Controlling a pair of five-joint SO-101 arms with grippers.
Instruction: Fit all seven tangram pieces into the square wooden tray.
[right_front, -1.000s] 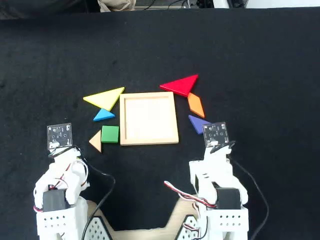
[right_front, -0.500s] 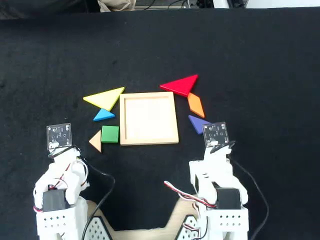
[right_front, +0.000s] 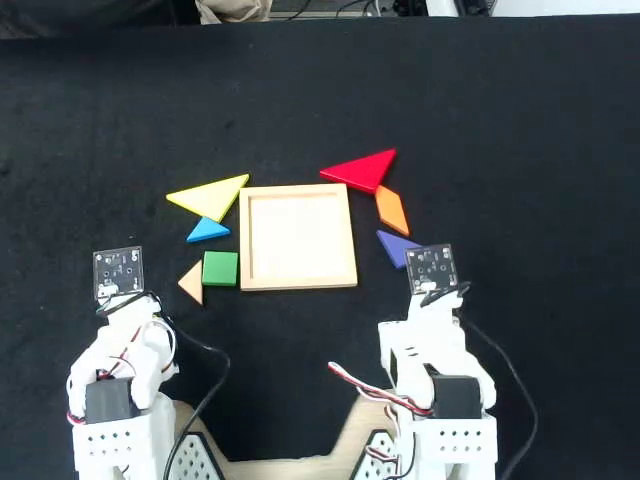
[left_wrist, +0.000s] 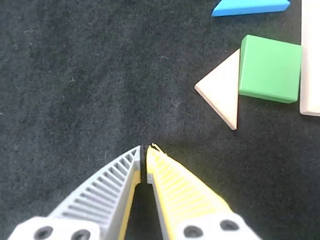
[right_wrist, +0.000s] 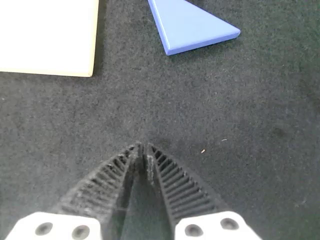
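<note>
Wooden tray (right_front: 298, 283) empty, all 7 pieces (right_front: 220, 268) lying beside it; left gripper (left_wrist: 146, 150) and right gripper (right_wrist: 141, 147) both closed on nothing; no pick begun, next move likely: spread jaws over a nearby piece.

Green square (right_front: 220, 268) seemingly touches the wooden tray (right_front: 298, 283).

The bench (right_front: 520, 120) has a black, felt-like top. Past its far edge lie a crumpled beige thing (right_front: 232, 10), dark cables (right_front: 340, 9) and a white strip (right_front: 560, 6). A pale wooden board (right_front: 290, 468) sits at its near edge.
</note>
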